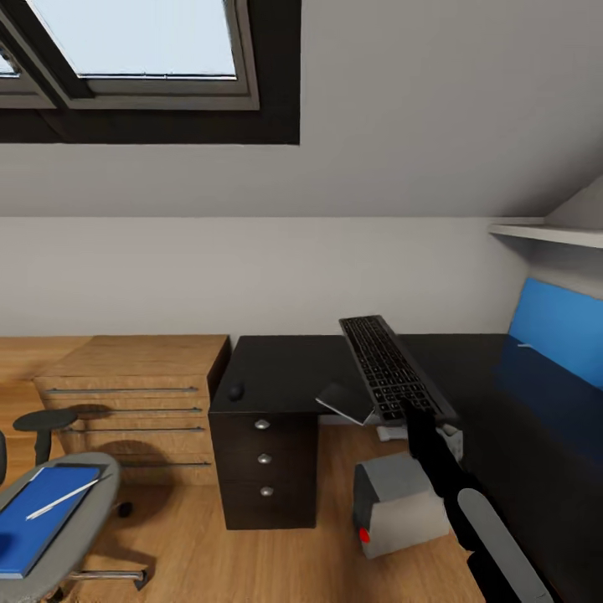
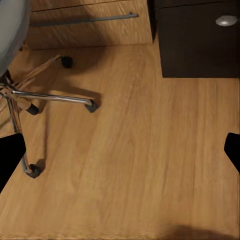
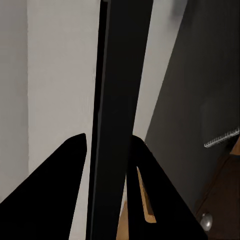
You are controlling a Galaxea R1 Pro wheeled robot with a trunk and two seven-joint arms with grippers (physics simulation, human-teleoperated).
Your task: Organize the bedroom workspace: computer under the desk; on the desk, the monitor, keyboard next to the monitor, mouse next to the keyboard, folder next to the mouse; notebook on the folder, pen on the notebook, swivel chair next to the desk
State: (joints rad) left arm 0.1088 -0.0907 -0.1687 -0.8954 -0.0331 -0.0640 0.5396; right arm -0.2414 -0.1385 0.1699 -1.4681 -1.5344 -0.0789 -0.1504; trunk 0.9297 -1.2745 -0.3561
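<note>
My right gripper [image 1: 414, 414] is shut on the near end of the dark keyboard [image 1: 387, 367] and holds it tilted above the black desk [image 1: 285, 368]. In the right wrist view both fingers [image 3: 55, 190] clamp the keyboard's thin dark edge [image 3: 117, 115]. The small dark mouse [image 1: 236, 390] lies on the desk's left corner. The grey computer [image 1: 398, 502] stands on the floor under the desk. On the swivel chair [image 1: 79, 536] lies the blue folder [image 1: 33, 523] with the pale pen [image 1: 63, 498] on it. My left gripper [image 2: 120, 155] hangs open over the floor. The monitor is out of view.
A light wooden drawer cabinet [image 1: 134, 394] stands left of the desk's black drawers [image 1: 264, 461]. A small dark flat thing with a pale edge [image 1: 345, 402] lies on the desk just left of the keyboard. A blue panel [image 1: 557, 327] leans at the far right. The chair's chrome base [image 2: 50, 95] spreads over wooden floor.
</note>
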